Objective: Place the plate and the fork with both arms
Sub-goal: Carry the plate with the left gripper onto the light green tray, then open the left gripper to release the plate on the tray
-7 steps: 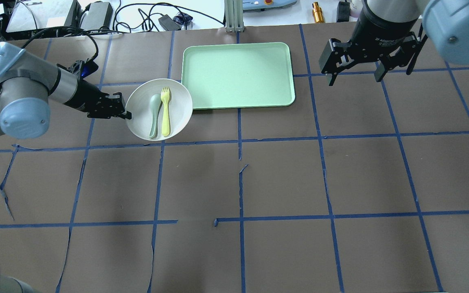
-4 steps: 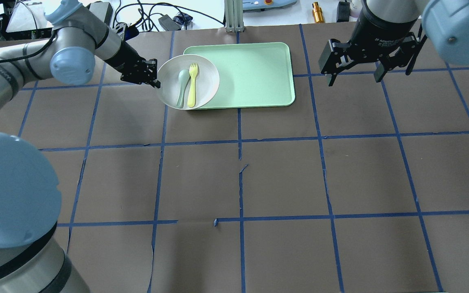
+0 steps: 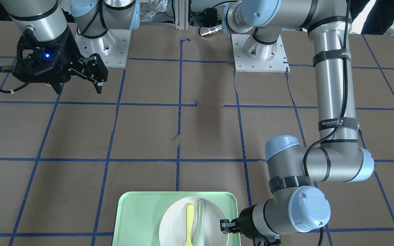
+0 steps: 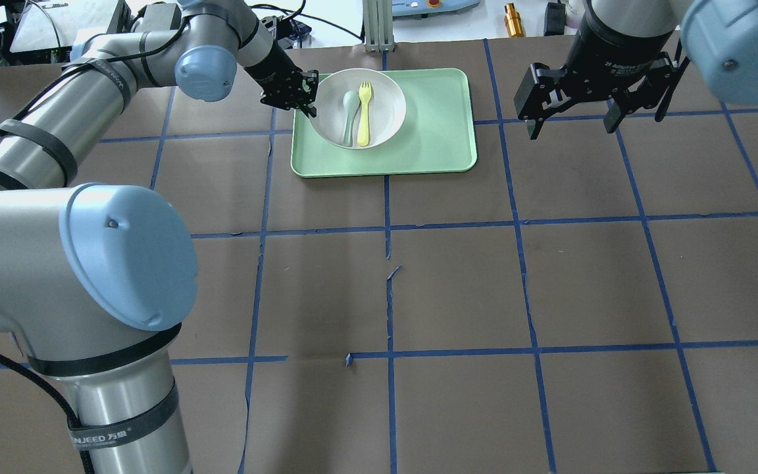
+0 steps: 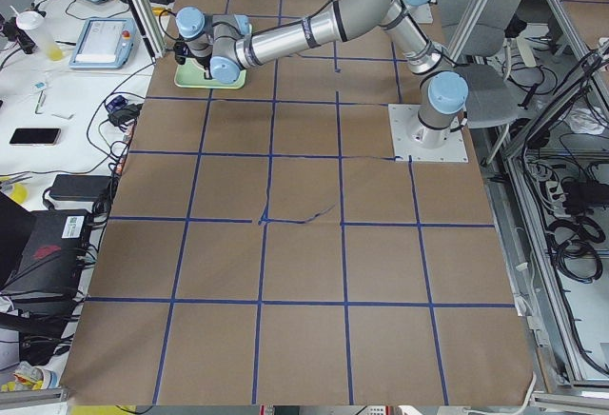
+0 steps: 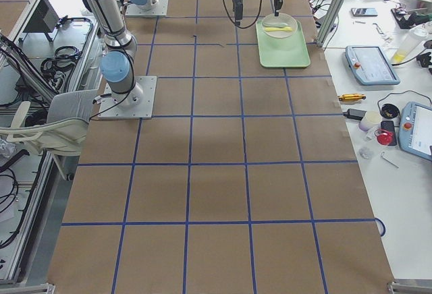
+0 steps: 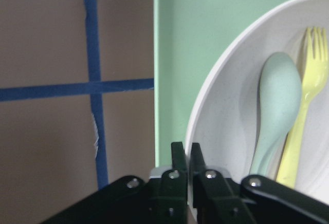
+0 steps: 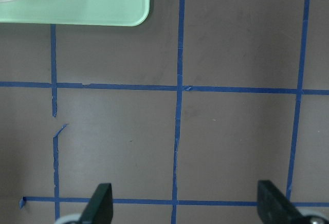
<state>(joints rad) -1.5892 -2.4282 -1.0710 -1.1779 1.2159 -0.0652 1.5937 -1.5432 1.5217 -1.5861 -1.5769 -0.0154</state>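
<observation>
The off-white plate (image 4: 389, 105) is over the back left part of the mint-green tray (image 4: 431, 138). I cannot tell whether it touches the tray. The pale-yellow fork (image 4: 364, 115) lies in the plate beside a grey-green spoon (image 4: 349, 115). My left gripper (image 4: 310, 105) is shut on the plate's left rim. The left wrist view shows its fingers (image 7: 178, 158) pinching the rim of the plate (image 7: 226, 121), with the fork (image 7: 303, 106) beyond. My right gripper (image 4: 573, 125) is open and empty, hovering right of the tray, and also shows in the front-facing view (image 3: 79, 87).
The brown table is marked with a blue tape grid (image 4: 389, 230). Cables, boxes and a brass part (image 4: 514, 20) lie beyond the table's far edge. The left arm's elbow (image 4: 129, 253) looms large at the near left.
My left arm has carried the plate, with fork and spoon in it, from the table left of the tray rightward and farther back over the tray. The right arm has not moved.
</observation>
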